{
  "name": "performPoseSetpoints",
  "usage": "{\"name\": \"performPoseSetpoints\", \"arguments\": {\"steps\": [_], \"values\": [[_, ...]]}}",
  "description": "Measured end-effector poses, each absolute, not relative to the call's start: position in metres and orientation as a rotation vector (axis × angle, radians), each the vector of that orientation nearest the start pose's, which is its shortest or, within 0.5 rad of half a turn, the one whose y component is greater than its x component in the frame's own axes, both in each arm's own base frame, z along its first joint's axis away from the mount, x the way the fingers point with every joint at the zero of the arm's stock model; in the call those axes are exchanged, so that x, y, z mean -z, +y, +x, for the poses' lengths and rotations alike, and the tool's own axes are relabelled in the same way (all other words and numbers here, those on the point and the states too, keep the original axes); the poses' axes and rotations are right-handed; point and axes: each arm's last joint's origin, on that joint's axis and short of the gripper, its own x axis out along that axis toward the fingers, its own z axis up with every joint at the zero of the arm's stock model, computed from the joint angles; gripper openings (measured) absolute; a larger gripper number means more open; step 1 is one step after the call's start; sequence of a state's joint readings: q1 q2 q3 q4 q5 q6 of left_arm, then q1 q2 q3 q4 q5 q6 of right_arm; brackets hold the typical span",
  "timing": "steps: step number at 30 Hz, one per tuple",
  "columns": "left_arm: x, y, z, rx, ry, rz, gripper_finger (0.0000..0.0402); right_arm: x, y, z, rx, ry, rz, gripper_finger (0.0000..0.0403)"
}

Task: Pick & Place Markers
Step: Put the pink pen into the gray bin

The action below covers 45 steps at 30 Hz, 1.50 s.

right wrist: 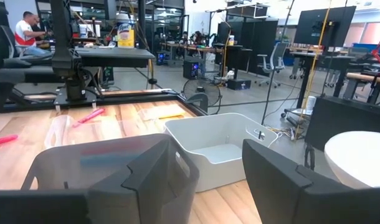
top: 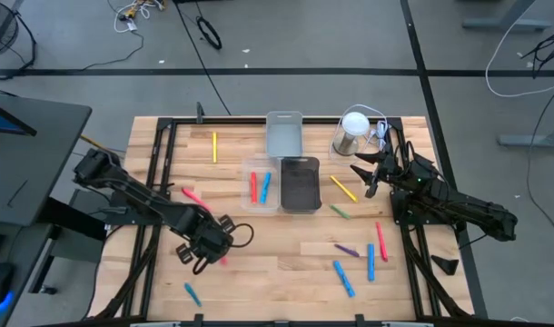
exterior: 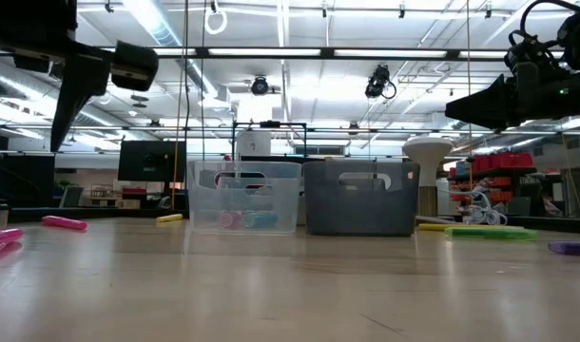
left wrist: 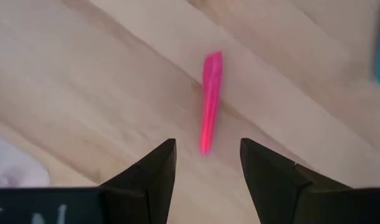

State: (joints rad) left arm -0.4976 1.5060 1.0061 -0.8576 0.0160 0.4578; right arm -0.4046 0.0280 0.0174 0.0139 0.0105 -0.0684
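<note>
A bright pink marker lies on the pale wooden table. The clear plastic bin holds one red and one blue marker; the neighbouring bin is dark grey. Scattered markers are blue, yellow, green and purple.

Open-plan lab (monitors, office chairs, workbenches)

— What is the table made of?
— Pale wood planks with visible grain, smooth with a soft sheen. A black metal frame runs along its edges.
— The bins?
— All plastic. The clear bin is glossy and see-through; the dark bin beside it is smoky and matt; the grey bin behind them is opaque, smooth.
— The pink marker?
— Smooth plastic, slightly shiny. The left gripper above it has matt black fingers.
</note>
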Motion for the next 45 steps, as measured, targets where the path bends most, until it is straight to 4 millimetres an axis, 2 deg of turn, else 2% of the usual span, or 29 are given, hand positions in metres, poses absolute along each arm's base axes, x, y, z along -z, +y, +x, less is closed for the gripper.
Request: {"name": "performPoseSetpoints", "arguments": {"steps": [5, 11, 16, 27, 37, 45], "values": [[-0.195, -0.132, 0.241, 0.743, 1.214, 0.699, 0.0186, -0.169, -0.039, 0.09, 0.415, 0.011, -0.068, 0.0208], [-0.172, -0.127, 0.23, 0.759, 1.263, 0.646, 0.0186, -0.169, -0.039, 0.09, 0.415, 0.011, -0.068, 0.0208], [-0.16, -0.124, 0.223, 0.75, 1.29, 0.631, 0.0186, -0.169, -0.039, 0.09, 0.415, 0.011, -0.068, 0.0208], [-0.14, -0.125, 0.231, 0.745, 1.334, 0.644, 0.0186, -0.169, -0.039, 0.09, 0.415, 0.011, -0.068, 0.0208], [-0.138, -0.126, 0.232, 0.739, 1.34, 0.61, 0.0186, -0.169, -0.039, 0.09, 0.415, 0.011, -0.068, 0.0208], [-0.141, -0.115, 0.246, 0.549, 1.36, 0.37, 0.0186, -0.169, -0.039, 0.09, 0.415, 0.011, -0.068, 0.0208]]}}
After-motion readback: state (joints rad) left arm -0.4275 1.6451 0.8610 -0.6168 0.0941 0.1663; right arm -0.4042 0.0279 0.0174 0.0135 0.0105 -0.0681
